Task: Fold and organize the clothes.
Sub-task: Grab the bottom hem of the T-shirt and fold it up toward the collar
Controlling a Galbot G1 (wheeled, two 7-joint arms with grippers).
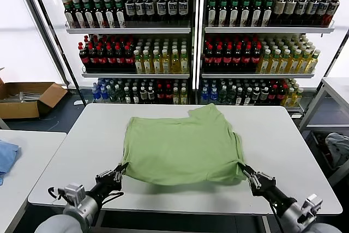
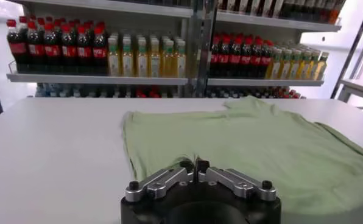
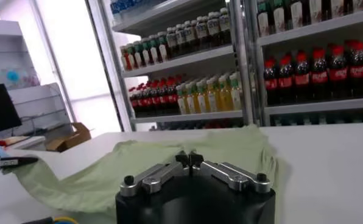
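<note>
The light green polo shirt (image 1: 182, 148) lies spread on the white table (image 1: 272, 135), with one sleeve pointing to the far right. Its print and buttons do not show. My left gripper (image 1: 122, 168) is shut on the shirt's near left corner; in the left wrist view the gripper (image 2: 194, 164) pinches the near hem of the shirt (image 2: 260, 140). My right gripper (image 1: 244, 171) is shut on the near right corner; in the right wrist view the gripper (image 3: 189, 159) holds the shirt's (image 3: 157, 158) edge.
Shelves of bottles (image 1: 196, 42) stand behind the table. A blue cloth (image 1: 5, 156) lies on a side table at the left. A cardboard box (image 1: 27, 99) sits on the floor at far left. A grey-blue bundled cloth (image 1: 338, 148) lies at the right.
</note>
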